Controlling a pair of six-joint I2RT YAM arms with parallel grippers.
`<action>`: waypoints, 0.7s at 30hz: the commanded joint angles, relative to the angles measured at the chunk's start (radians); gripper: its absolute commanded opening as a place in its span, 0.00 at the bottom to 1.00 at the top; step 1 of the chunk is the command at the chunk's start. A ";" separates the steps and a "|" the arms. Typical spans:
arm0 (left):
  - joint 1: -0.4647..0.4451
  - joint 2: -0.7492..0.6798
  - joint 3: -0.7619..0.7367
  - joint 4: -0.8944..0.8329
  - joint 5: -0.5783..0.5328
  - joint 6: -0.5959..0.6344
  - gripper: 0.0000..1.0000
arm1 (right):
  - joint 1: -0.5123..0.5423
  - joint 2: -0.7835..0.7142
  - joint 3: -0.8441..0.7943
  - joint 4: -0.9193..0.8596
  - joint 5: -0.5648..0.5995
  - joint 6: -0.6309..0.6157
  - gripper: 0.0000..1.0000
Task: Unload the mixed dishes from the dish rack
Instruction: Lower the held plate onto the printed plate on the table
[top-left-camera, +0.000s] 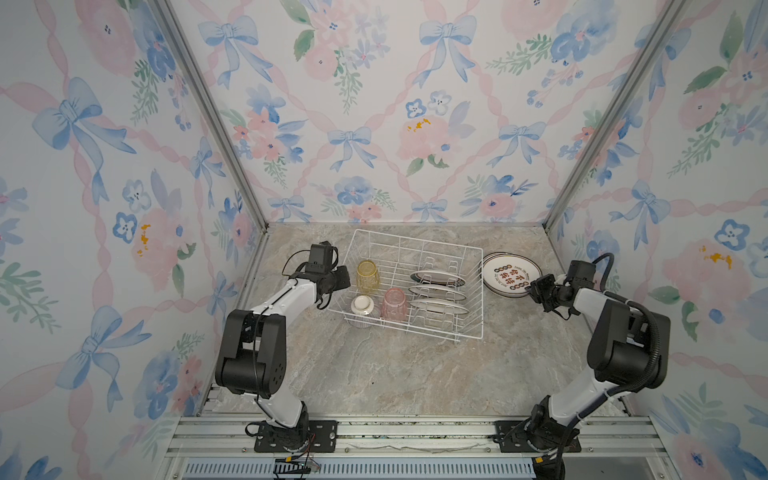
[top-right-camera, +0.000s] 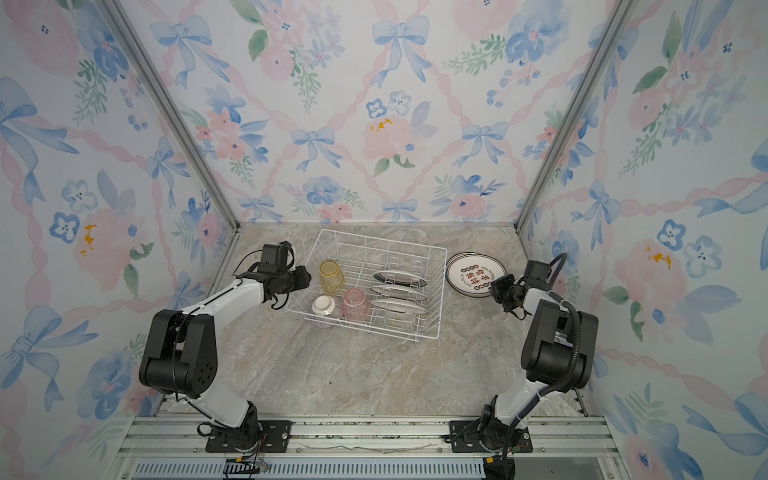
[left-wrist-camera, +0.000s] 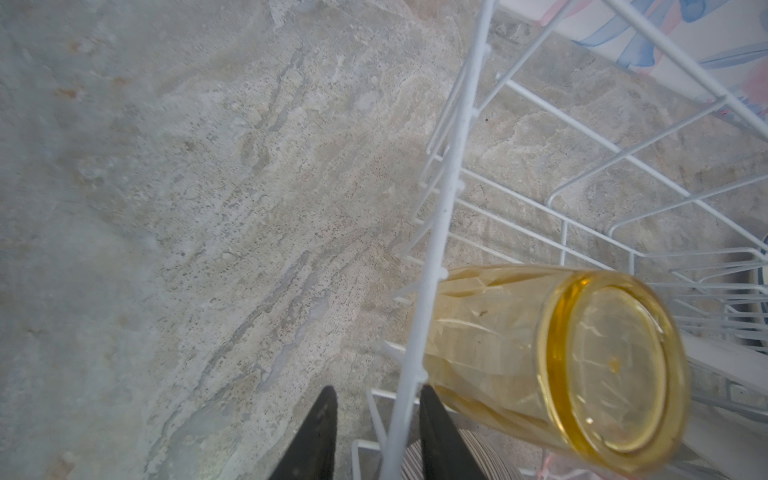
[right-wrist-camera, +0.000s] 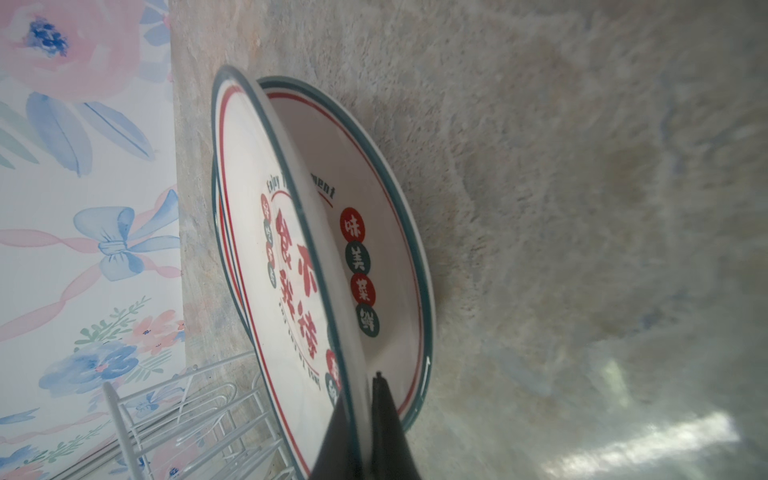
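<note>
Right claw (right-wrist-camera: 363, 386) is pinched tight on the rim of the top plate (right-wrist-camera: 266, 232), jaws almost together with the rim between them. That plate sits tilted: the gripped edge is up off the lower plate (right-wrist-camera: 374, 187), and the far edges meet. Both plates are on the table (top-left-camera: 395, 374) just right of the rack (top-left-camera: 482, 299), outside it.

Left claw (left-wrist-camera: 376, 399) is part open, one finger either side of the rack's left rim wire. The gap is wider than the wire, and it holds nothing that I can see.

Yellow cup (top-left-camera: 367, 276) is upside down inside the rack, just past that wire. Pink cup (top-left-camera: 394, 304) and striped bowl (top-left-camera: 361, 309), both upside down, sit at the rack's near left corner. Three plates (top-left-camera: 438, 293) stand in the slots on the right half.
</note>
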 joint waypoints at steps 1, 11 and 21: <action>-0.011 -0.012 -0.018 -0.013 -0.004 -0.021 0.35 | -0.002 0.032 0.006 0.058 -0.032 0.005 0.00; -0.015 -0.032 -0.036 -0.013 -0.017 -0.027 0.35 | 0.001 0.102 0.037 0.104 -0.089 0.043 0.00; -0.020 -0.042 -0.045 -0.014 -0.024 -0.036 0.35 | 0.010 0.153 0.074 0.152 -0.136 0.080 0.00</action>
